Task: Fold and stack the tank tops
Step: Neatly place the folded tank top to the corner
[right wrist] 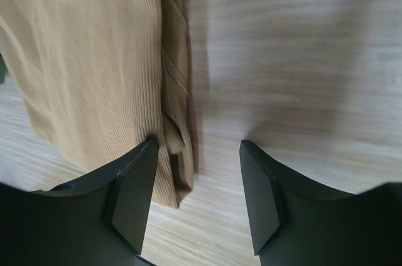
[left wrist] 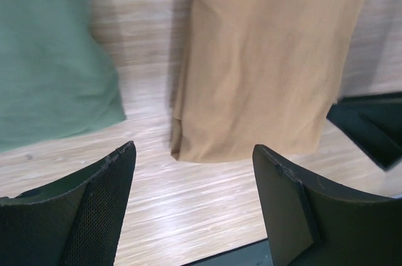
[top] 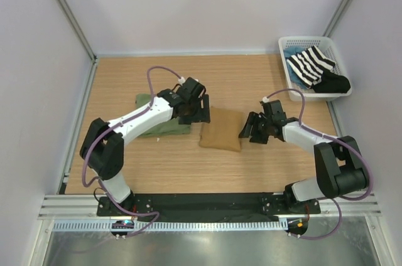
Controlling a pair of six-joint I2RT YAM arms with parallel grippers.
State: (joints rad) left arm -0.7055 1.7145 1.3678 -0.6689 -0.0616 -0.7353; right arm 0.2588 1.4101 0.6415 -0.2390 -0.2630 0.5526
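**Tank tops lie side by side on the table, not stacked**

Tank tops first: you have 2 of them on the wooden table (top: pixel 251 84), both near its middle. The tan top (top: pixel 221 129) is folded into a neat rectangular pad. The green top (top: pixel 164 129) lies just to its left, also bundled flat, and the left arm covers part of it from above. In the left wrist view you can see a strip of bare wood between the green top (left wrist: pixel 50 59) and the tan top (left wrist: pixel 264 59), so they are close but apart.

Your left gripper (top: pixel 198 112) hangs over the gap between the 2 tops, at the tan top's left edge. Its jaws stand wide apart (left wrist: pixel 195 150) and hold nothing.

Your right gripper (top: pixel 248 129) sits at the tan top's right edge. Its jaws are also apart (right wrist: pixel 198 143), with bare wood between them. One finger (right wrist: pixel 132 191) overlaps the layered fold of the tan top (right wrist: pixel 81 59); you cannot tell whether it touches the cloth.

Far right at the back, a white basket (top: pixel 286 68) holds a striped garment (top: pixel 309 65) and a black garment (top: pixel 333 83), well apart from both arms.
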